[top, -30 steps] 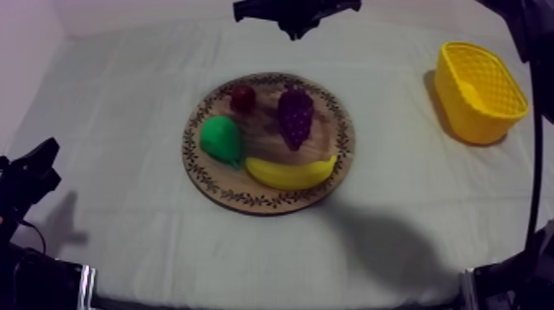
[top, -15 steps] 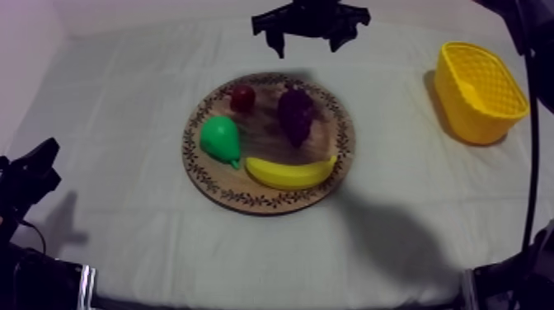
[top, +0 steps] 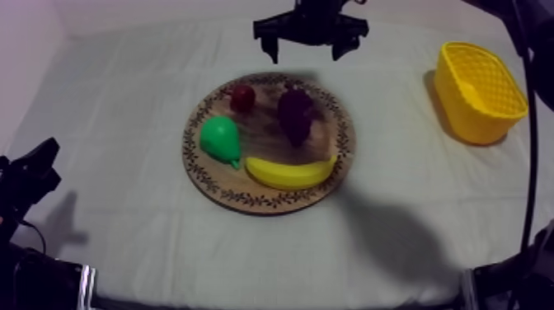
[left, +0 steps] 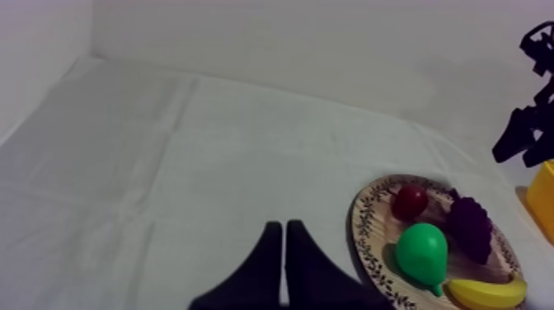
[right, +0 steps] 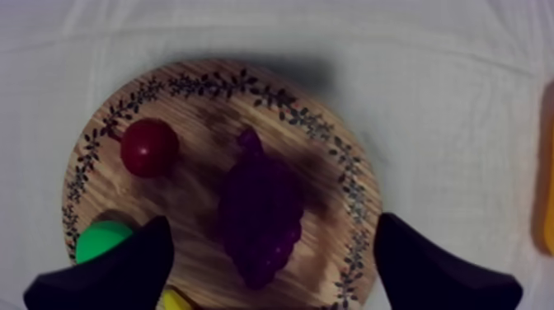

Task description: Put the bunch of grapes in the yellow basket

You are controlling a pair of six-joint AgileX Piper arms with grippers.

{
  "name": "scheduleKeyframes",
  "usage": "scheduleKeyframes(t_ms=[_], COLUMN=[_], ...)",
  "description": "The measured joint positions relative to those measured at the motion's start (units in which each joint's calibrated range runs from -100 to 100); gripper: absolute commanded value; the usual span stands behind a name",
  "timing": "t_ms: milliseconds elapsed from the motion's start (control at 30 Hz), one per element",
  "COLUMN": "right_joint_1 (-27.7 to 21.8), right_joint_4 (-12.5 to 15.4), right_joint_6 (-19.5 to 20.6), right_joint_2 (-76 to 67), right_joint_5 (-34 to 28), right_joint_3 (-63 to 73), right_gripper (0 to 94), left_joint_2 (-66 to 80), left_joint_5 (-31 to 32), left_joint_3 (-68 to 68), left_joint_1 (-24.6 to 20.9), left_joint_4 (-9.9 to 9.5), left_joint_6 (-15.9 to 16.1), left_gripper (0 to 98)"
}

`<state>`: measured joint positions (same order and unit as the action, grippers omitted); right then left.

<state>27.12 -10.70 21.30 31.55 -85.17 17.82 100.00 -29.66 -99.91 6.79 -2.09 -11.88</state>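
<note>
The purple bunch of grapes (top: 294,114) lies on the round wooden board (top: 247,198), towards its far right part. My right gripper (top: 307,39) hovers above the board's far edge, open wide with nothing between its fingers. From the right wrist view the grapes (right: 260,210) lie straight below, between the two spread fingers (right: 124,268). The yellow basket (top: 480,91) stands at the far right of the table. My left gripper (left: 283,264) is shut on nothing, low at the left (top: 31,175), well short of the board (left: 363,231).
On the board with the grapes are a green pear (top: 219,138), a banana (top: 290,172) along the near rim and a small red fruit (top: 242,97) at the far left. Bare cloth lies between board and basket.
My right gripper has gone from shut to wide open and shifted slightly right above the board's far edge. The fruit and my left arm have not moved.
</note>
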Motion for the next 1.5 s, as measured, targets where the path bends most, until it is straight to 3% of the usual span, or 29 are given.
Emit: scheduleKeyframes(t_ms=[400,1000,1100,1300,1500], right_joint_1=[1.3,0.9,1.0,0.4,0.0], right_joint_4=[0.4,0.2,0.4,0.3,0.0], right_joint_6=[3.0,2.8,2.8,2.9,2.6], right_joint_2=[5.2,15.3,16.6,17.5,15.0], right_joint_5=[5.0,10.3,10.7,11.2,10.7], right_joint_3=[-3.6,-1.8,-1.4,-0.5,-1.4], right_gripper=[76.3,74.4,65.9,37.7,29.3], left_joint_2=[0.0,0.0,0.0,0.0,0.0], left_joint_5=[0.0,0.0,0.0,0.0,0.0], left_joint_3=[0.0,0.0,0.0,0.0,0.0], left_joint_1=[0.0,0.0,0.0,0.0,0.0], left_joint_4=[0.00,0.00,0.00,0.00,0.00], left_joint_6=[0.0,0.0,0.0,0.0,0.0], left_gripper=[0.1,0.1,0.1,0.1,0.1])
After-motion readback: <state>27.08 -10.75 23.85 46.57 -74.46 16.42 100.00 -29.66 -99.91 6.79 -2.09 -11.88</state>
